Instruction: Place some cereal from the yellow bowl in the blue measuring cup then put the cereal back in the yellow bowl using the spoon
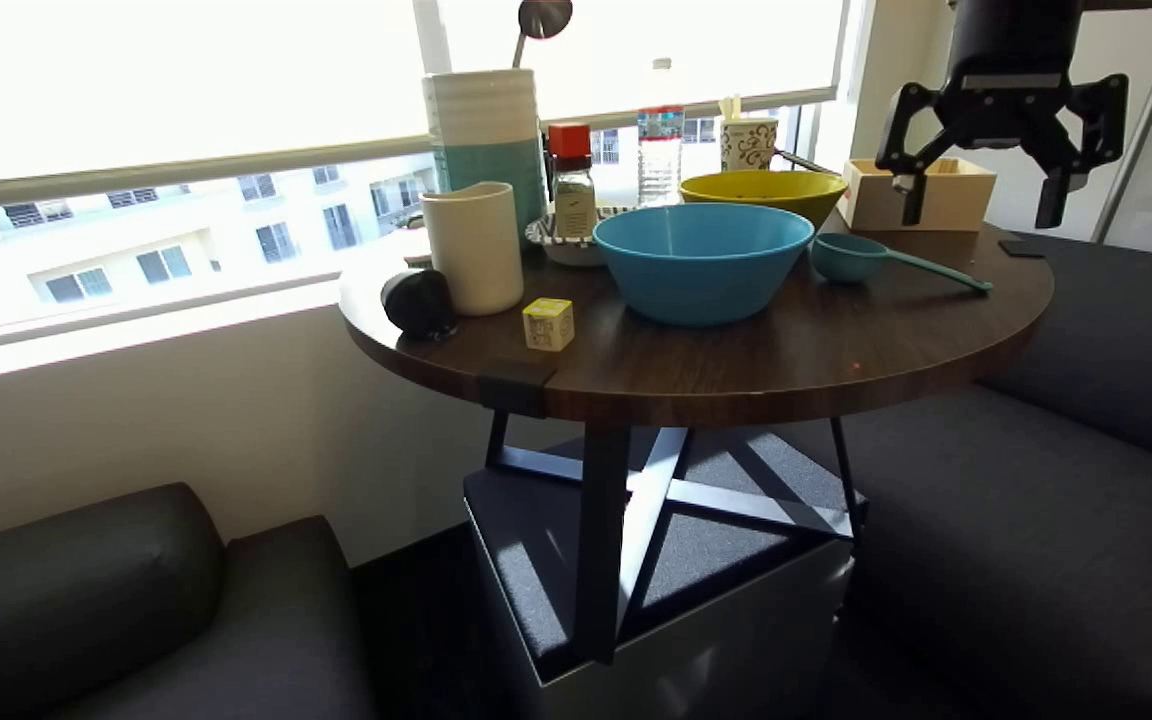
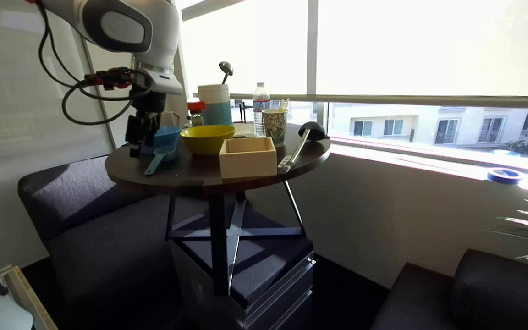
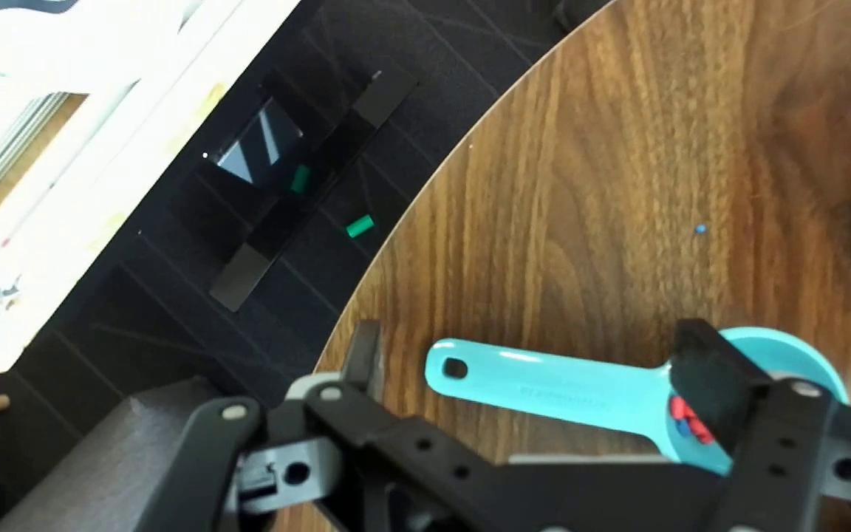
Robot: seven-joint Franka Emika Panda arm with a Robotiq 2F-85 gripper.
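1. The white robot base carries the letters "IKA", cut by the left edge of an exterior view.
2. Raised lettering runs along the handle of the blue measuring cup in the wrist view, too faint to read.
3. The water bottle wears a blue and red label, the red-capped bottle a pale one; the print on both is too small to read.
4. A striped white sticker sits on the handle of the black ladle; the markings on the wooden block cannot be read.
5. The gripper is spread wide and holds nothing, its fingers well apart. In the wrist view one shows past the end of the cup's handle, the other over the cup's round part; in an exterior view a gap separates the fingertips from the cup.
6. The cup lies on the round table just beside the large blue bowl, small red and blue pieces inside it.
7. The yellow bowl stands upright between the large blue bowl and the tan box in an exterior view.
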